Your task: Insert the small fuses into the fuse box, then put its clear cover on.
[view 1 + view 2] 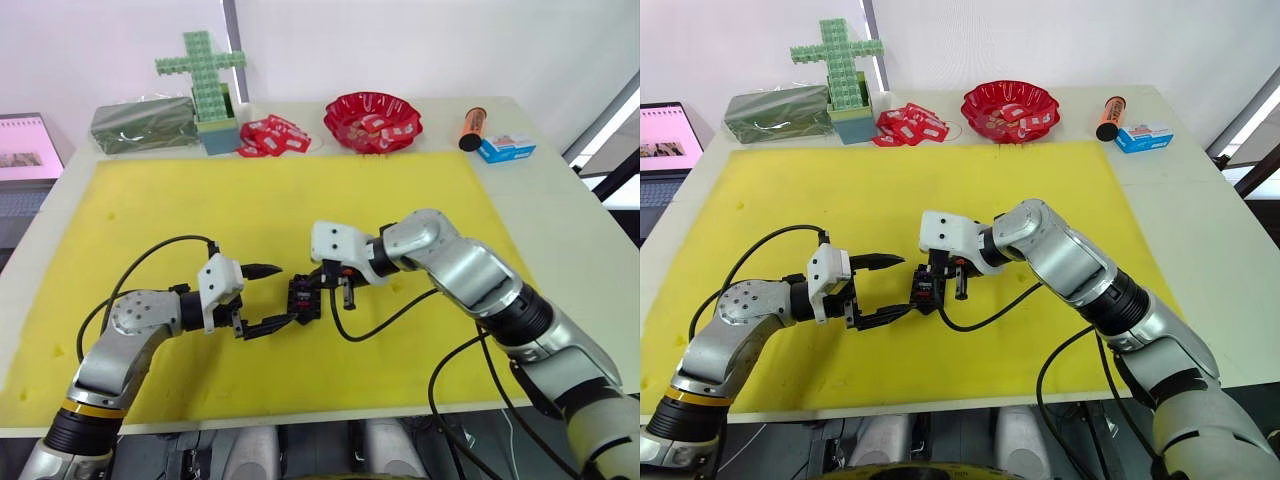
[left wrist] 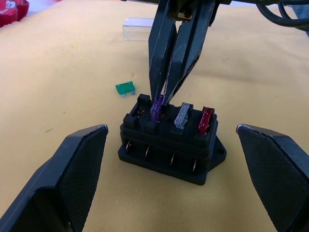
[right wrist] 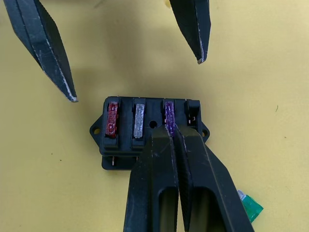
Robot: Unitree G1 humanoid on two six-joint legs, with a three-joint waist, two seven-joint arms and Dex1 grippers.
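Observation:
The black fuse box sits on the yellow mat between my two grippers. A red fuse, a grey fuse and a purple fuse stand in its slots; one end slot is empty. My right gripper is shut, its tips pinching the top of the purple fuse. My left gripper is open, one finger on each side of the box and not touching it. A green fuse lies flat on the mat just beyond the box. The clear cover lies farther off.
Along the table's far edge stand a green brick cross, a dark green box, red-and-white packets, a red bowl, an orange cylinder and a blue box. A laptop sits at far left.

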